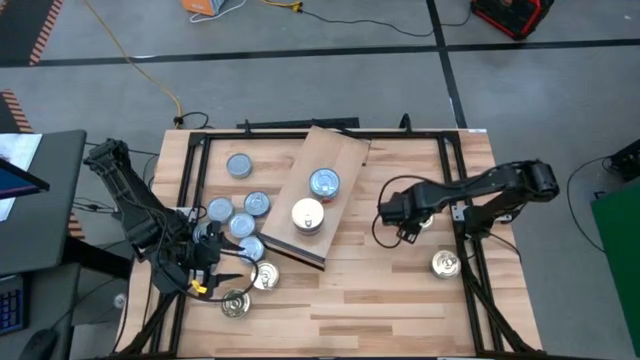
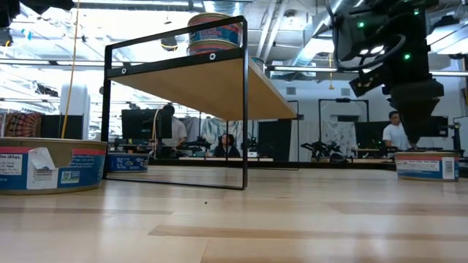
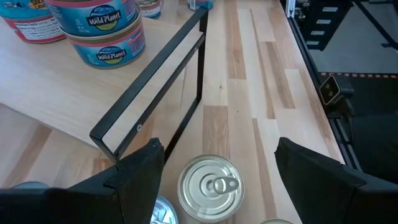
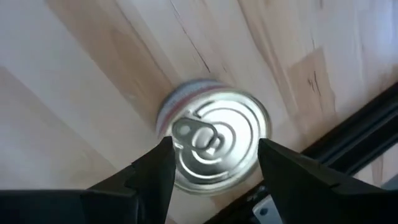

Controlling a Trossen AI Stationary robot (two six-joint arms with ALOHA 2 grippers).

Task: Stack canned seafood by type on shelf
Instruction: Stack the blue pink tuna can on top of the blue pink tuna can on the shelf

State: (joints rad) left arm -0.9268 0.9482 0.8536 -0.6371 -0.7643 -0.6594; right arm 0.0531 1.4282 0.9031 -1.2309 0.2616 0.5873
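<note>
Hovering over a gold pull-tab tin (image 4: 214,140) right of the shelf (image 1: 330,160): right gripper (image 4: 211,165), fingers spread to either side of the lid, not yet touching, close to the black frame rail (image 4: 348,134) at the table's right side. Seen from above, right gripper (image 1: 410,215) at mid-table, with another gold-lidded tin (image 1: 446,264) lying nearer the front edge, well apart.

Poised above a second pull-tab tin (image 3: 210,188) just off the shelf's front corner: left gripper (image 3: 214,171), fingers (image 3: 140,174) wide apart, tin below and beyond them, ungripped. From above, left gripper (image 1: 205,250) among the loose cluster at the table's left.

Resting on the shelf: one stack with a blue-grey top (image 1: 324,183) and one with a pale lid (image 1: 307,214), side by side. Wild Planet labels legible on the nearer stack (image 3: 102,37) from the left wrist.

Scattered on the slatted tabletop (image 1: 380,300) left of the shelf: several blue-grey tins (image 1: 239,165), plus two gold ones (image 1: 236,303) toward the front.

Visible beyond the table at low level: people (image 2: 395,135) in the room.
</note>
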